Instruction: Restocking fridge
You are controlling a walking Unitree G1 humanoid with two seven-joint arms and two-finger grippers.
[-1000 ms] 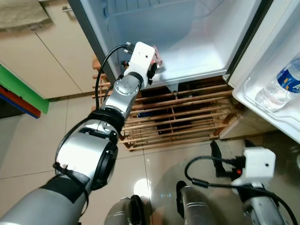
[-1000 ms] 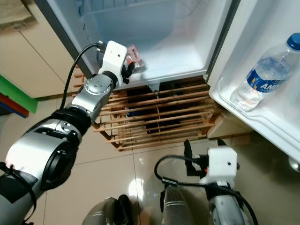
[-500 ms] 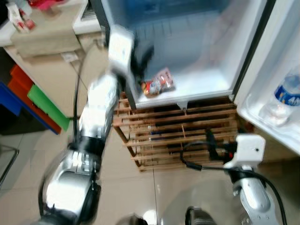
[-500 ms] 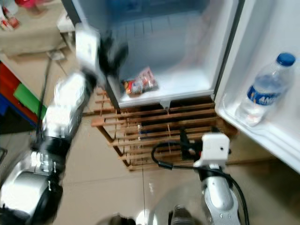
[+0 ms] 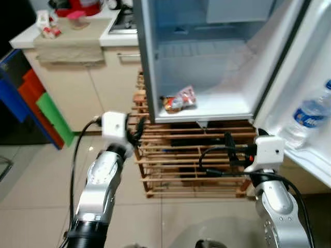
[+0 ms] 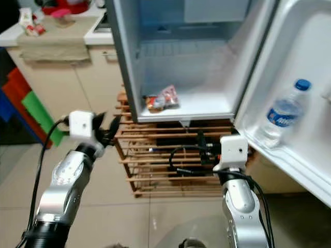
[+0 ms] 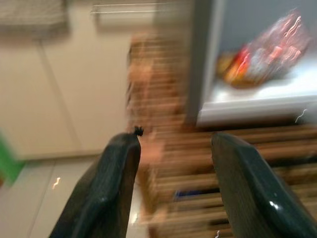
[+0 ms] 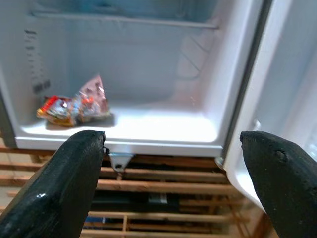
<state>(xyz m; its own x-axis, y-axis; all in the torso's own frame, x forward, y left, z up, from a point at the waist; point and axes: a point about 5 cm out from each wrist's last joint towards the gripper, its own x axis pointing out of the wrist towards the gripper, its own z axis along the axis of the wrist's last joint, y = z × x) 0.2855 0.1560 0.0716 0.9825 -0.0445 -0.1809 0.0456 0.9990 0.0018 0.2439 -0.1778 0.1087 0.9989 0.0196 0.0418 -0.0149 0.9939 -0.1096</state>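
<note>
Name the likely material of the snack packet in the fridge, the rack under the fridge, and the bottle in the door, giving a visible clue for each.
Snack packet: probably thin plastic film, glossy; it is crinkled and catches glints of light.
Rack: looks like unpainted wood; pale tan slats and posts with a matt finish.
Bottle: apparently clear plastic; see-through body, blue cap and a blue label.

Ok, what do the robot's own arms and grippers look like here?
Both arms are silver with rounded joints. Each carries a white box-shaped wrist housing with a looping black cable. The left gripper and right gripper each have two long, glossy black fingers.
</note>
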